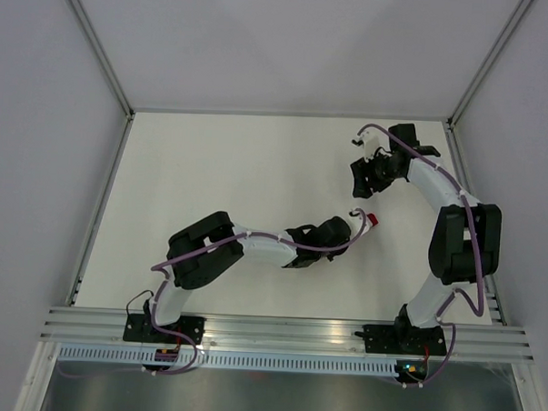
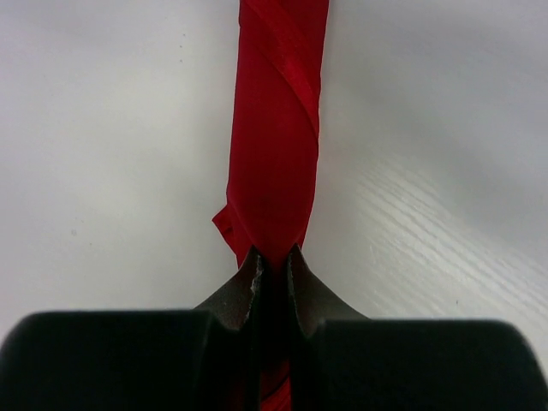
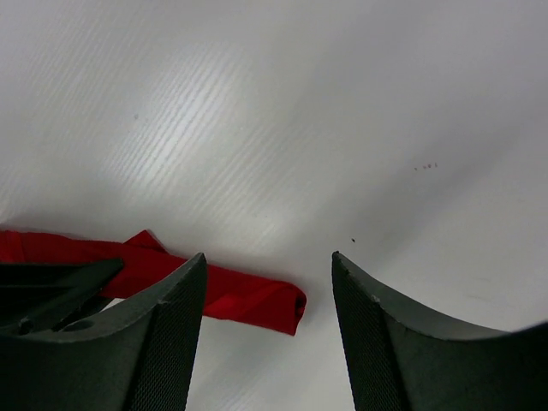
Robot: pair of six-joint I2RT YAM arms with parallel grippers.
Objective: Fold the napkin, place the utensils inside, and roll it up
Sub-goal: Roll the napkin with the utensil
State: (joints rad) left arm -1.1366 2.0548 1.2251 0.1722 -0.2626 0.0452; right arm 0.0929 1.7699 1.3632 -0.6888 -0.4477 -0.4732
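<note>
Stretching white and wide, the table [image 1: 212, 166] leaves open room on every side of the left arm [image 1: 254, 246], which reaches to its middle, while the right arm [image 1: 455, 232] stands off toward the far right corner. The napkin [image 2: 278, 128], a tight red roll, lies mid-table with its long axis running straight out from the left claw [image 2: 272, 261], which is clenched partway along it. The right claw [image 3: 268, 257] hangs released and empty, the roll's free end lying crosswise just below it.

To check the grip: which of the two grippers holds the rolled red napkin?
The left gripper: its jaws are shut partway along the rolled napkin. The right gripper stands open, holding nothing.
</note>
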